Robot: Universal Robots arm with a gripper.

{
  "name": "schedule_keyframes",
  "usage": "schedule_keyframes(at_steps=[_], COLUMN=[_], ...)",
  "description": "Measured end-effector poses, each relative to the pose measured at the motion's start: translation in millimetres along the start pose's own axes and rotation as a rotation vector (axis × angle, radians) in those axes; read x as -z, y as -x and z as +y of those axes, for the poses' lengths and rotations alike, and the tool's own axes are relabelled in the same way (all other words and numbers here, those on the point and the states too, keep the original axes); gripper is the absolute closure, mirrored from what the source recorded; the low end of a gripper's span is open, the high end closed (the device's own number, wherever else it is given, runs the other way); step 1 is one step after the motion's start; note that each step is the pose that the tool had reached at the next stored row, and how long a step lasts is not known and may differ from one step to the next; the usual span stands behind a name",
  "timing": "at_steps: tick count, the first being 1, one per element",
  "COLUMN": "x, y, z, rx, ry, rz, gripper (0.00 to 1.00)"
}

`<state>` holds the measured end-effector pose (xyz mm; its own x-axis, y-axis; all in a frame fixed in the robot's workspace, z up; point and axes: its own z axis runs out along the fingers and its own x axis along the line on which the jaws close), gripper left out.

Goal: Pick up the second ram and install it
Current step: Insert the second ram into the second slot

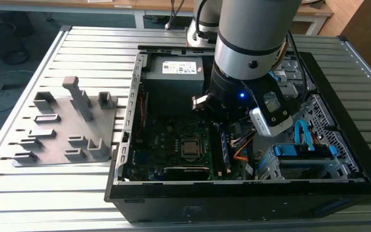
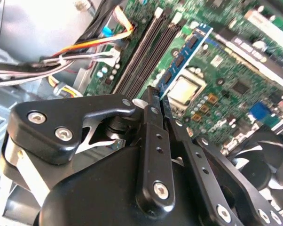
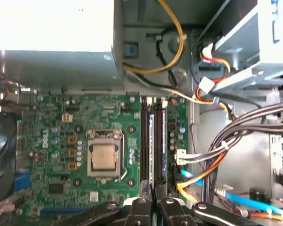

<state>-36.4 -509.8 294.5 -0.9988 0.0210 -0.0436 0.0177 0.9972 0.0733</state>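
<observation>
The fingers (image 2: 156,109) are pinched nearly shut on the second ram (image 2: 184,52), holding the middle of the thin stick between them. In both wrist views the two black fingers sit close together with the stick poking out past their tips.

The landmark here is the motherboard (image 1: 172,133), the green board lying flat inside the open computer case (image 1: 237,193). The case sits on the bench (image 1: 76,43), made of long metal slats. Beside the case, on the exterior view's left, is the grey holder tray (image 1: 69,125) with its upright blocks. The robot arm (image 1: 253,43) reaches down into the case over the motherboard.

On the motherboard, the shiny square processor (image 3: 104,157) sits in the middle. Just beside it run the long black memory slots (image 3: 145,141). In the first wrist view the stick hangs over these slots and runs the same way they do.

To do this step well, the stick should stay straight up and lined up with one slot from end to end, then be pushed down evenly so both ends click in. A tilted stick could jam.

The orange and yellow wires (image 3: 205,176) lie near the slots, on the side away from the processor.
</observation>
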Motion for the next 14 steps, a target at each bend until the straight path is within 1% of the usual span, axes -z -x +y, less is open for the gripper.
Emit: schedule_keyframes(at_steps=[8, 14], x=[-0.2, -3.3], y=[0.1, 1.8], z=[0.0, -0.2], rx=[0.0, -0.003], ry=[-0.0012, -0.001], rz=[0.0001, -0.0002], gripper=[0.86, 0.86])
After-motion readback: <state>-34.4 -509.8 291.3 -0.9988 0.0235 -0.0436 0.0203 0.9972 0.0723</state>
